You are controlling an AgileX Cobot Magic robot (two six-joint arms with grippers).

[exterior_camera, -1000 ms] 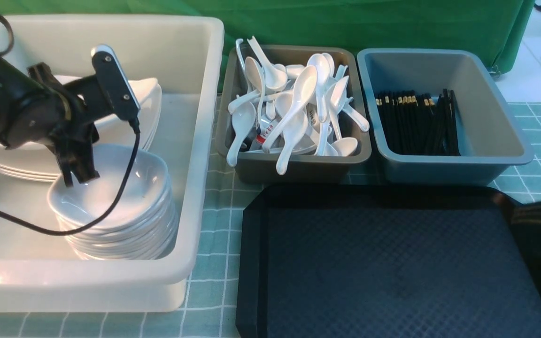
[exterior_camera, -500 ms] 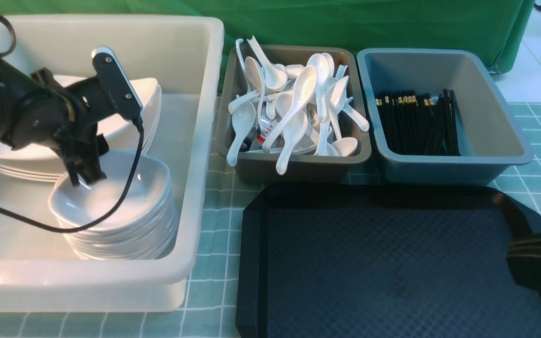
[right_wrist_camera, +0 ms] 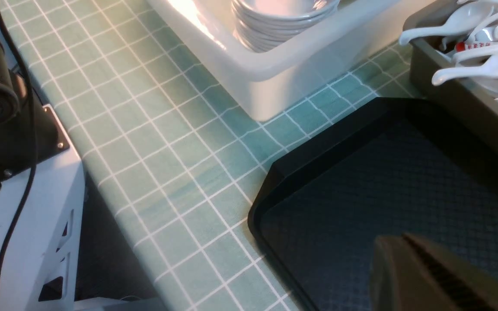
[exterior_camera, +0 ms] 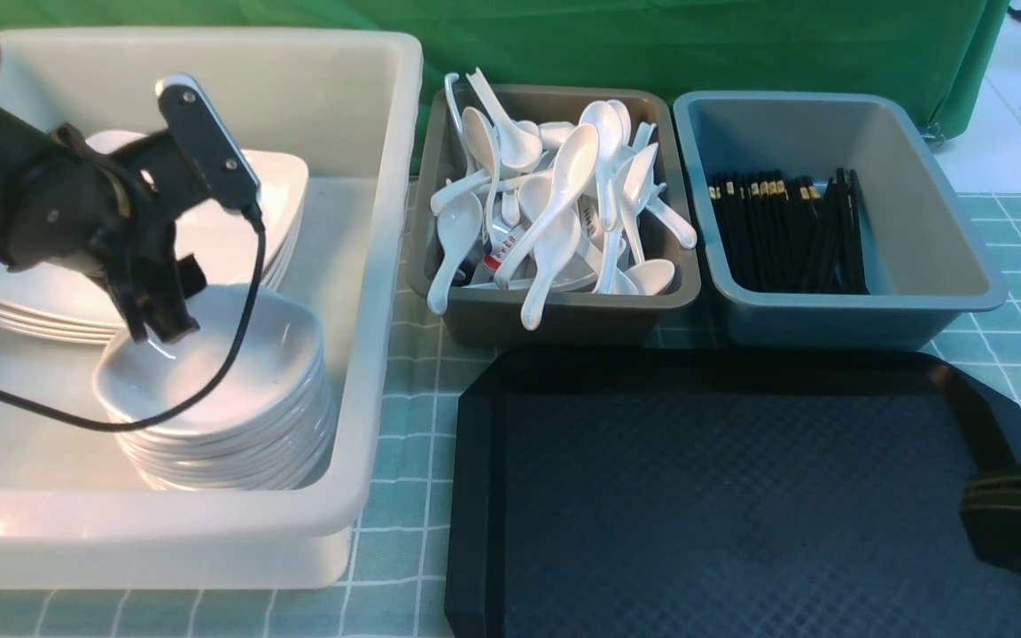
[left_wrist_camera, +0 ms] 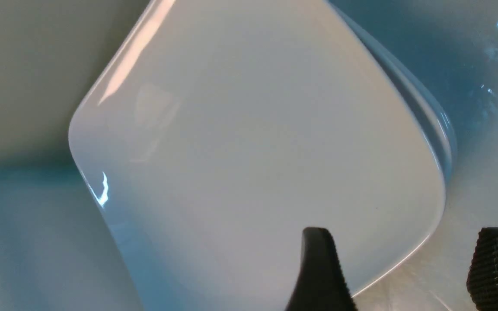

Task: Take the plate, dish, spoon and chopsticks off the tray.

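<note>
Front view: the black tray (exterior_camera: pixel 741 496) lies bare on the green checked cloth (exterior_camera: pixel 404 425), nothing resting on its diamond-textured surface. To its left stands the big white tub (exterior_camera: pixel 369 266), holding a stack of square plates (exterior_camera: pixel 236 230) at the back and a stack of small dishes (exterior_camera: pixel 227 399) nearer the camera. The left gripper (exterior_camera: pixel 156 323) points down into the tub, its tips just over the rim of the top dish. Behind the tray sit two bins side by side: a grey bin (exterior_camera: pixel 555 310) heaped with white soup spoons (exterior_camera: pixel 564 204), and a blue-grey bin (exterior_camera: pixel 847 301) with black chopsticks (exterior_camera: pixel 785 230) lying in a row. The right gripper (exterior_camera: pixel 1020 518) shows only as a dark shape at the tray's right edge.

Left wrist view: two black ridged fingers (left_wrist_camera: pixel 320 272) stand apart, holding nothing, one over the corner of the top dish (left_wrist_camera: pixel 253 151), the other beyond its edge.

Right wrist view: a dark finger (right_wrist_camera: pixel 426 276) hovers above the tray (right_wrist_camera: pixel 361 181); this claw is shut. The tub's corner (right_wrist_camera: pixel 270 82) and the spoon bin (right_wrist_camera: pixel 448 99) lie beyond.
</note>
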